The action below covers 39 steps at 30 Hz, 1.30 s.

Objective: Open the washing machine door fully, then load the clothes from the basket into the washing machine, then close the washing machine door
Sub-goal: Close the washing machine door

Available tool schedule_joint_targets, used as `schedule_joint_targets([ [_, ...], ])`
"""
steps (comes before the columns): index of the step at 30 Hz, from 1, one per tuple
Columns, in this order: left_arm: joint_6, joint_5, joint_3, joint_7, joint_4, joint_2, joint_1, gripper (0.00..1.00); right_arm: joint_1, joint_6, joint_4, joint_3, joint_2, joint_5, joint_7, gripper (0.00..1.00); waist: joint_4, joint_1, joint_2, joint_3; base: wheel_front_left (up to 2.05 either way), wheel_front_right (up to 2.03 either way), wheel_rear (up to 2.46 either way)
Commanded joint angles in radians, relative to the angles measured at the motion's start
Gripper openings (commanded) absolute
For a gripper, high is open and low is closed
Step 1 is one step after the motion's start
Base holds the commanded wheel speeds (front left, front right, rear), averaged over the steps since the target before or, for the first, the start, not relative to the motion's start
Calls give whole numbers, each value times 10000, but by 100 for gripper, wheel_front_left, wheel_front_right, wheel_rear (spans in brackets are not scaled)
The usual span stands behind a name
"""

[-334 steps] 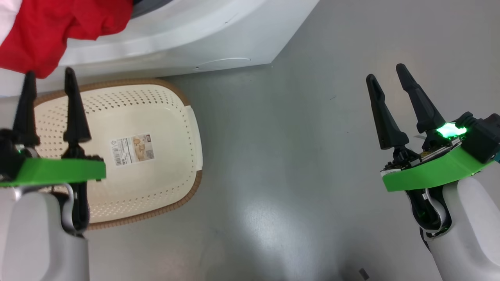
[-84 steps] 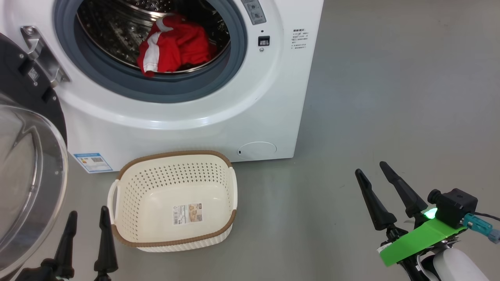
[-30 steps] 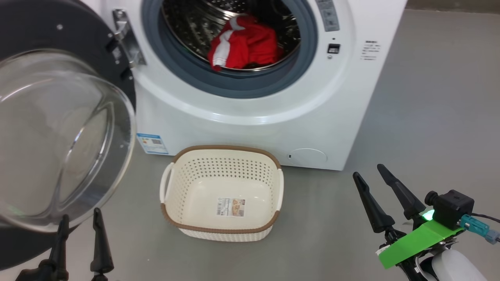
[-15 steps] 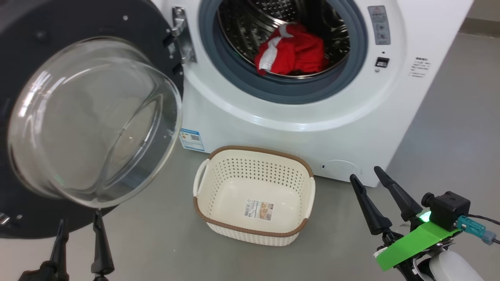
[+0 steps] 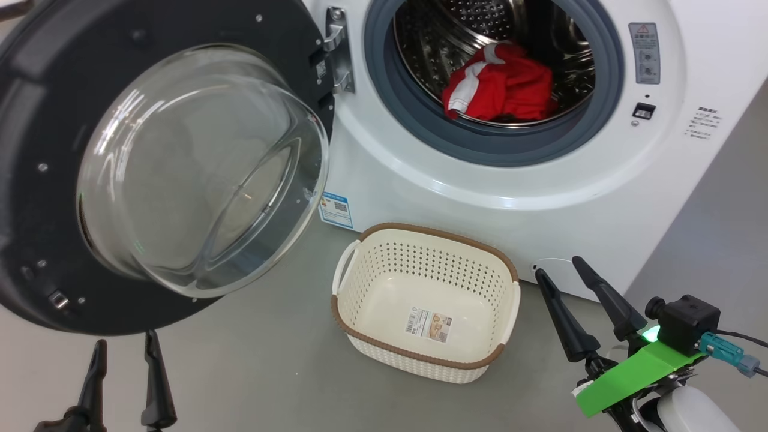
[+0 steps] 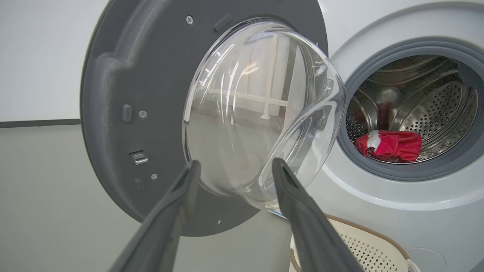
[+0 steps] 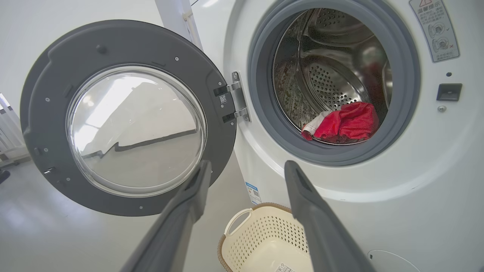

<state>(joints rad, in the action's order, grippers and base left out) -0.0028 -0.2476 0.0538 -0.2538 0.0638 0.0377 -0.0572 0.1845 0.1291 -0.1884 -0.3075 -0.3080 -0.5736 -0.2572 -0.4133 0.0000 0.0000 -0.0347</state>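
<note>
Now left gripper (image 5: 125, 337) and right gripper (image 5: 557, 265) gape empty — shutting the left-hand door (image 5: 36, 120) could pinch clothes (image 5: 504, 90) at the drum (image 5: 468, 24)'s near lip.

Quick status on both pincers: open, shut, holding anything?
Left pincer: open, holding nothing.
Right pincer: open, holding nothing.

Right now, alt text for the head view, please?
The washing machine door stands wide open at left, red clothes inside the washing machine. The empty basket sits on the floor in front; left gripper and right gripper hang open, empty.
</note>
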Motion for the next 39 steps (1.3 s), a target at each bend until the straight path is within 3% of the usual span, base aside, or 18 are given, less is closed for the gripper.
schedule_joint_targets([
  [1,109,66,286,-80,-289,125,135,100,2,16,225,-174,-42,-106,-46,100,-115,0,0,15,0,0,0],
  [35,-50,404,552,-80,-385,125,46,100,-88,16,155,-415,-9,-181,-46,100,-290,0,0,219,0,0,0],
  [36,-73,415,574,-80,-391,125,49,80,-95,16,155,-411,-6,-182,-46,100,-292,0,0,221,0,0,0],
  [37,-99,414,602,-80,-402,125,58,46,-104,16,156,-404,-3,-183,-46,100,-300,0,0,222,0,0,0],
  [39,-171,395,688,-80,-442,135,109,0,-123,16,161,-388,-4,-185,-46,100,-325,0,0,220,0,0,0],
])
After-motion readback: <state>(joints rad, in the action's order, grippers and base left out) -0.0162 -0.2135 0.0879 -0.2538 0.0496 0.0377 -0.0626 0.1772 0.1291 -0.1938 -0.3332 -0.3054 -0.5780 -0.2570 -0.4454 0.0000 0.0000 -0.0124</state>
